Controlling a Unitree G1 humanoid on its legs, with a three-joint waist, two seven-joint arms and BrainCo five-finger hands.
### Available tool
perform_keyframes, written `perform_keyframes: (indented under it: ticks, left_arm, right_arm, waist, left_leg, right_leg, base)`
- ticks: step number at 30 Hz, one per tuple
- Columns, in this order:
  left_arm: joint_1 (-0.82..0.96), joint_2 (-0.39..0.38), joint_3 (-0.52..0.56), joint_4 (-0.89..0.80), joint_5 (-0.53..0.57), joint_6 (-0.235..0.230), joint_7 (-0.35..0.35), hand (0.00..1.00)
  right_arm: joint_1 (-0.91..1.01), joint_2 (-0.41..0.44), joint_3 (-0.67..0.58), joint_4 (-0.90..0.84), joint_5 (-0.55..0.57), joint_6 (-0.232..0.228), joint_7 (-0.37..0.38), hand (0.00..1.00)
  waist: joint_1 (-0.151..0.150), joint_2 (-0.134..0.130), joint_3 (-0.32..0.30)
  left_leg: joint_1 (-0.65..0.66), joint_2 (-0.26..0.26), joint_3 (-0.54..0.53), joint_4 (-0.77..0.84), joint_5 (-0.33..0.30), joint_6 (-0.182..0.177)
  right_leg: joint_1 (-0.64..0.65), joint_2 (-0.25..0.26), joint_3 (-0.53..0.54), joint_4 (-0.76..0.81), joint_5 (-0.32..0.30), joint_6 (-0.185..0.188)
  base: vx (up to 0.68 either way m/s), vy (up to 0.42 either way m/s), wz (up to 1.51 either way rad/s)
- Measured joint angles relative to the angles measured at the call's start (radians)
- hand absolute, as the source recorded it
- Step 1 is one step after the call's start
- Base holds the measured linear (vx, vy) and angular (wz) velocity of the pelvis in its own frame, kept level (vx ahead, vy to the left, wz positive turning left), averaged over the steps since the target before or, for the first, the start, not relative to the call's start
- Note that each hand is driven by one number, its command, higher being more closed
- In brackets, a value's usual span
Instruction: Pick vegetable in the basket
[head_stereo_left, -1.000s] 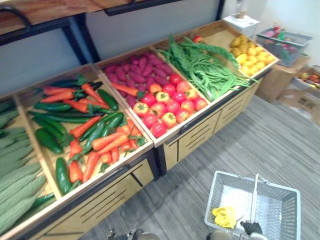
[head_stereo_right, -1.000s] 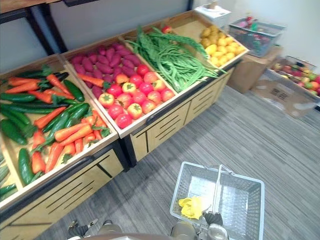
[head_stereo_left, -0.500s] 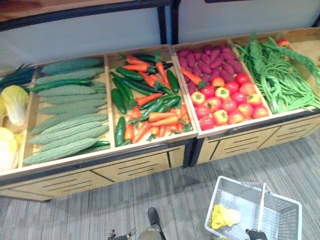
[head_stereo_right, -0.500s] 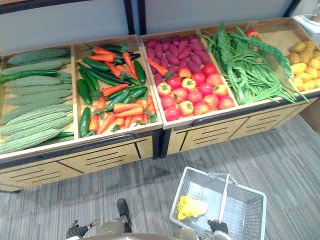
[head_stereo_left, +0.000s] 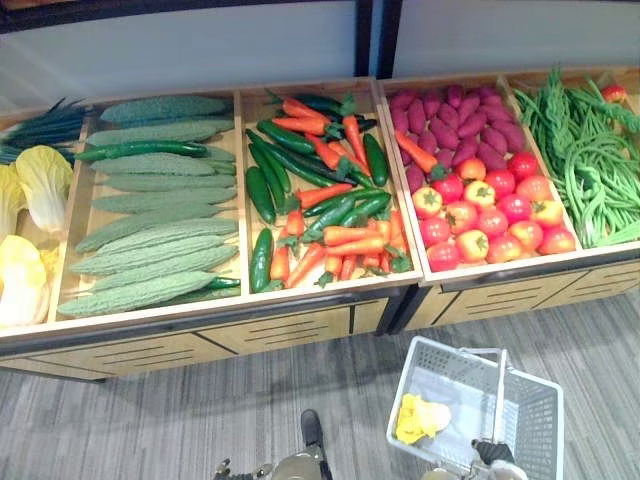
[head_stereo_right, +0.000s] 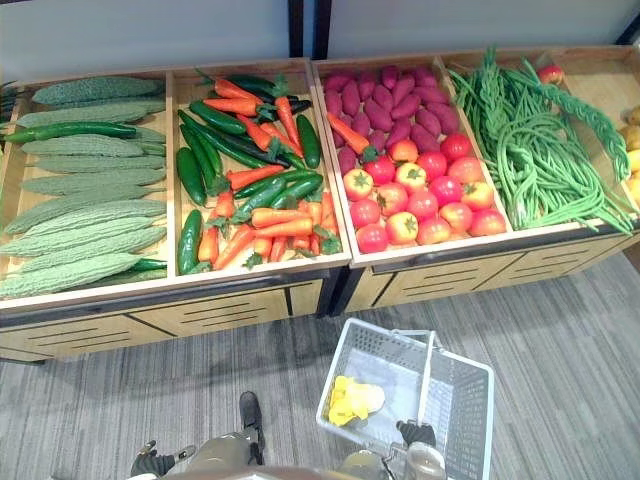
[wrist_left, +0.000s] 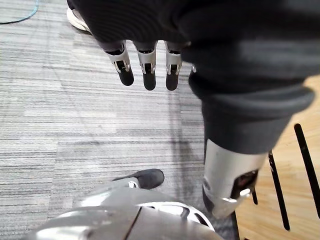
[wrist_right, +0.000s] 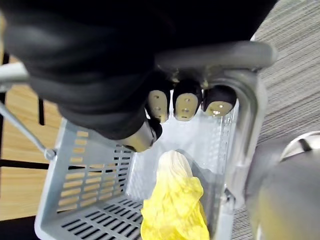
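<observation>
1 yellow leafy vegetable (wrist_right: 174, 210) lies on the bottom of the grey basket (head_stereo_left: 545, 425). My right hand (wrist_right: 100, 85) carries that basket above the floor (head_stereo_left: 150, 420), its fingers (wrist_right: 186, 104) curled round the handle (wrist_right: 220, 55). Off to the basket's left my left hand (wrist_left: 145, 30) hangs, fingers (wrist_left: 148, 70) straight, side by side, holding nothing. Beyond the basket stands the table (head_stereo_left: 300, 322) of carrots (head_stereo_left: 345, 238) and tomatoes (head_stereo_left: 490, 215).

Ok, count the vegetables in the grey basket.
1: a yellow cabbage lies on the floor of the basket, which the right hand holds by its handle. Anything beneath it would be hidden.
</observation>
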Motion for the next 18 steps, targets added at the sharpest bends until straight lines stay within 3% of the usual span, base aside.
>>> perform_keyframes:
  ticks: [1,6,7,8,9,11,13,18]
  left_arm:
    - [-0.002,0.003,0.005,-0.014,0.0,0.001,0.0,0.0]
    - [-0.009,0.003,0.016,-0.014,0.0,0.001,-0.002,0.0]
    - [-0.017,0.001,0.034,-0.013,0.0,0.001,-0.002,0.0]
    - [-0.022,0.004,0.054,-0.013,0.0,0.001,-0.002,0.0]
    - [-0.035,0.002,0.066,-0.009,0.0,0.0,-0.002,0.0]
    - [-0.045,-0.033,0.094,0.014,0.0,-0.002,-0.002,0.0]
    - [-0.049,-0.042,0.099,0.017,0.0,0.0,-0.002,0.0]
    - [-0.047,-0.051,0.131,0.022,-0.012,0.0,-0.006,0.0]
  right_arm:
    - [0.0,0.015,0.005,-0.002,0.0,-0.006,0.0,1.0]
    - [-0.001,0.007,0.038,-0.025,-0.001,-0.017,-0.007,1.0]
    - [0.003,-0.019,0.035,-0.028,-0.006,-0.014,-0.008,1.0]
    - [0.006,-0.032,0.035,-0.025,-0.009,-0.009,0.001,1.0]
    - [0.001,-0.033,0.04,-0.021,-0.01,-0.009,0.011,1.0]
    - [-0.011,-0.053,0.037,-0.02,-0.013,-0.017,0.015,1.0]
    - [-0.011,-0.06,0.03,-0.017,-0.013,-0.011,0.02,1.0]
    - [0.003,-0.049,-0.012,0.005,-0.013,0.001,0.021,1.0]
  waist:
    - [0.0,-0.012,0.003]
    - [0.006,-0.011,0.006]
    - [0.011,-0.016,0.007]
    - [0.01,-0.039,0.009]
    - [0.01,-0.04,0.02]
    - [0.006,0.013,0.044]
    - [0.006,0.042,0.036]
    - [0.007,0.048,0.012]
  left_leg:
    - [0.02,0.02,-0.022,0.0,-0.013,0.0]
    - [0.076,0.062,-0.065,0.0,-0.039,-0.042]
    - [0.075,0.064,-0.075,0.0,-0.041,-0.06]
    - [0.07,0.052,-0.083,0.0,-0.042,-0.083]
    - [0.07,0.055,-0.087,-0.002,-0.044,-0.098]
    - [0.076,0.112,-0.085,-0.001,-0.037,-0.119]
    - [0.084,0.131,-0.083,-0.001,-0.022,-0.128]
    - [0.062,0.139,-0.096,-0.006,-0.014,-0.136]
  right_leg:
    - [-0.024,0.036,0.047,-0.014,-0.067,0.053]
    - [-0.101,0.108,0.127,-0.19,-0.064,0.092]
    - [-0.112,0.124,0.184,-0.289,-0.033,0.118]
    - [-0.107,0.134,0.24,-0.378,0.075,0.126]
    - [-0.1,0.14,0.249,-0.387,0.082,0.153]
    - [-0.096,0.195,0.229,-0.387,0.067,0.128]
    - [-0.079,0.215,0.214,-0.391,0.06,0.116]
    - [-0.055,0.223,0.171,-0.431,0.057,0.118]
  base:
    - [0.22,-0.03,0.32]
    - [0.23,-0.116,0.33]
    - [0.2,-0.254,0.26]
    - [0.19,-0.275,0.19]
    - [0.1,-0.269,0.04]
    - [0.11,-0.278,-0.06]
    - [0.05,-0.128,0.09]
    - [-0.06,-0.038,0.28]
